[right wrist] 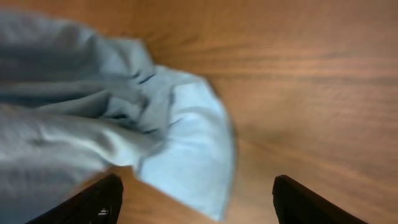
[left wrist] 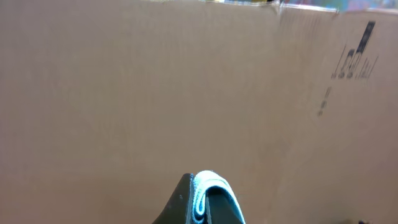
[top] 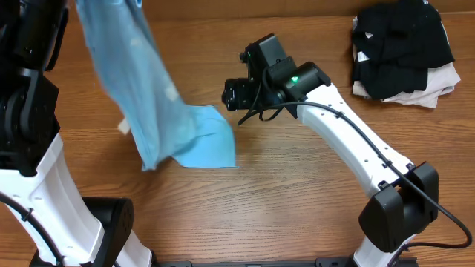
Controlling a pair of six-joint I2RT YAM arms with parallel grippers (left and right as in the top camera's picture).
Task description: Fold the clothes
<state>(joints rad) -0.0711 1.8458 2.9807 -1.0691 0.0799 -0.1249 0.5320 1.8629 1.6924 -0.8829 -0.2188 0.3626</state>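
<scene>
Wooden table (top: 297,193); left gripper (left wrist: 200,202) clamped on T-shirt (top: 148,96), hanging; right gripper (right wrist: 198,186) fingers apart beside hem.

The table (top: 297,200) is wood, warm brown, its long grain running side to side across nearly the whole overhead view. Light falls evenly on it — a soft sheen, only faint shadows. In the left wrist view a plain cardboard sheet (left wrist: 124,93) stands like a wall, with black print (left wrist: 353,59) near its upper right — too small to read.
</scene>
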